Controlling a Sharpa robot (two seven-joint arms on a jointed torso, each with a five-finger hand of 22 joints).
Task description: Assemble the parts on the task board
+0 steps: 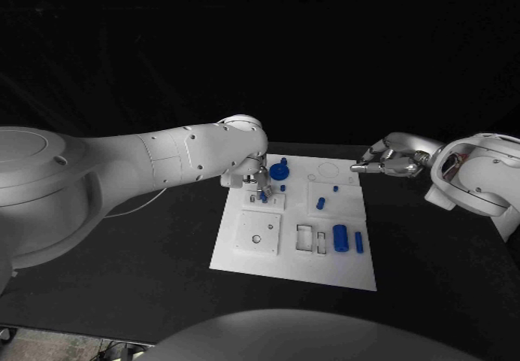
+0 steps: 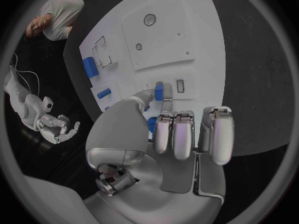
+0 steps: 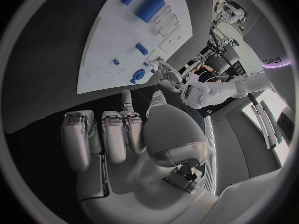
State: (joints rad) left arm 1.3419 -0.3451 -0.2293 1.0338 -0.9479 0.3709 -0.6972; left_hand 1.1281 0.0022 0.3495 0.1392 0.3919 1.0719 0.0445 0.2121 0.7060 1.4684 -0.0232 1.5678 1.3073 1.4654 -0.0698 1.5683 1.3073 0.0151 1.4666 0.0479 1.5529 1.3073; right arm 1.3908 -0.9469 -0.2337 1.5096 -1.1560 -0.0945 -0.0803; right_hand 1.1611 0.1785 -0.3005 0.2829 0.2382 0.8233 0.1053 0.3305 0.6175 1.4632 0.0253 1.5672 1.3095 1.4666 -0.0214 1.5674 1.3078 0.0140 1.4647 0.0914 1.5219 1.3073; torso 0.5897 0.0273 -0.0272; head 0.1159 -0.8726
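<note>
I have the left robot hand [image 1: 255, 183] down over the far-left part of the task board [image 1: 252, 254], pinching a small blue part [image 2: 159, 91] between thumb and fingertip, I judge so it can seat upright in its slot there. The right robot hand [image 1: 382, 162] hovers off the board's far-right corner, fingers loosely curled and holding nothing, keeping clear while the loose blue cylinder [image 1: 340, 238] waits on the board.
</note>
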